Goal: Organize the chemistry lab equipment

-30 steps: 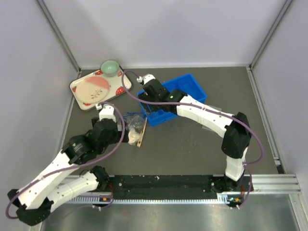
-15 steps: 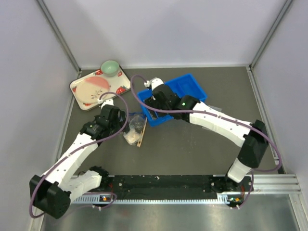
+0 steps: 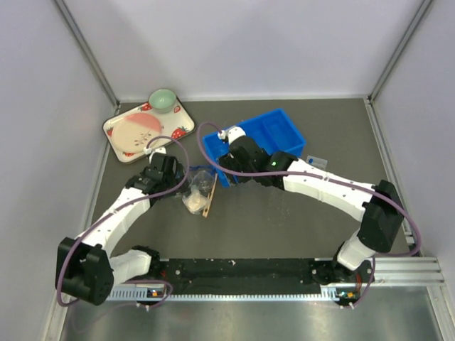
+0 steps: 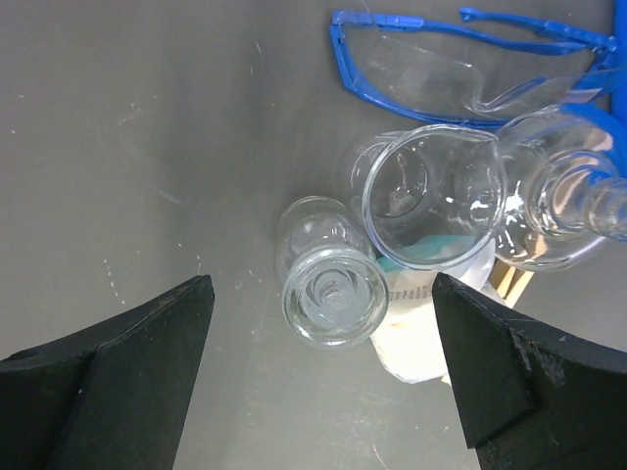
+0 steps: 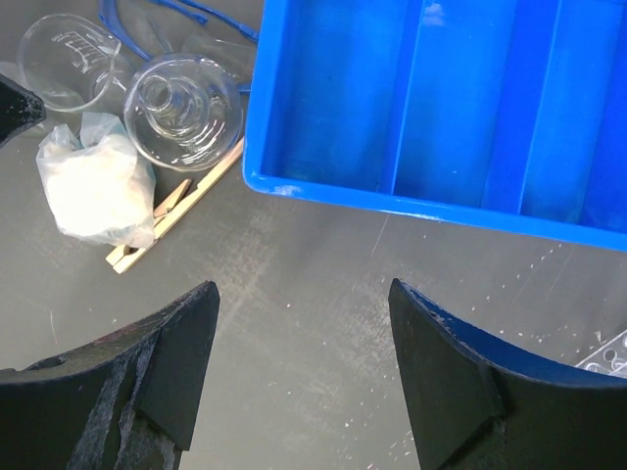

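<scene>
Glass flasks cluster on the tabletop just under our left claw, which we see spread wide, seemingly touching none. A whitish wad and wooden stick lie beside them, blue goggles beyond. Our right claw hangs parted and empty; the blue bin sits ahead of it, and the flasks ahead to its left.

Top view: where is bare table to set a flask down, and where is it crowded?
Bare table lies between the blue bin and the right wall, and in the near strip between the flasks and the arm bases. Crowded: flasks, wad and stick bunch at the bin's near-left corner.
</scene>
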Controlling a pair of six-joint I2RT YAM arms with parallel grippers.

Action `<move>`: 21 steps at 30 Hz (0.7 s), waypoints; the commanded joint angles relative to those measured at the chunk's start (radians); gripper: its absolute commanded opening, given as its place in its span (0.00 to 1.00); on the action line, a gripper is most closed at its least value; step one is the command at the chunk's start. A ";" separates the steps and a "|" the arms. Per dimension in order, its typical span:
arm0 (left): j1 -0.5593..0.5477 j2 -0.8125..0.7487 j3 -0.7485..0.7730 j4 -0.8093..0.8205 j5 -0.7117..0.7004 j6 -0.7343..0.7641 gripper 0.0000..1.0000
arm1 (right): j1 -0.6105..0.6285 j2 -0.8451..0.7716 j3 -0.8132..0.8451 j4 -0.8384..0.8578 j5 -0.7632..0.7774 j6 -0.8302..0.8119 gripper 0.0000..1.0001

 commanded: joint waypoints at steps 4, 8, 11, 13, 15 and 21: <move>0.012 0.050 -0.024 0.090 0.015 -0.003 0.98 | 0.007 -0.080 -0.028 0.075 0.001 0.018 0.71; 0.014 0.074 -0.024 0.100 0.013 -0.009 0.96 | 0.007 -0.089 -0.043 0.079 0.000 0.024 0.71; 0.014 0.088 -0.025 0.107 0.001 -0.010 0.91 | 0.007 -0.095 -0.051 0.084 -0.003 0.024 0.71; 0.015 0.099 -0.025 0.106 -0.017 -0.010 0.89 | 0.007 -0.101 -0.057 0.087 -0.005 0.024 0.71; 0.015 0.113 -0.025 0.103 -0.030 -0.012 0.88 | 0.007 -0.101 -0.063 0.089 -0.005 0.026 0.71; 0.015 0.114 -0.039 0.087 -0.047 -0.012 0.85 | 0.007 -0.104 -0.076 0.096 -0.009 0.029 0.71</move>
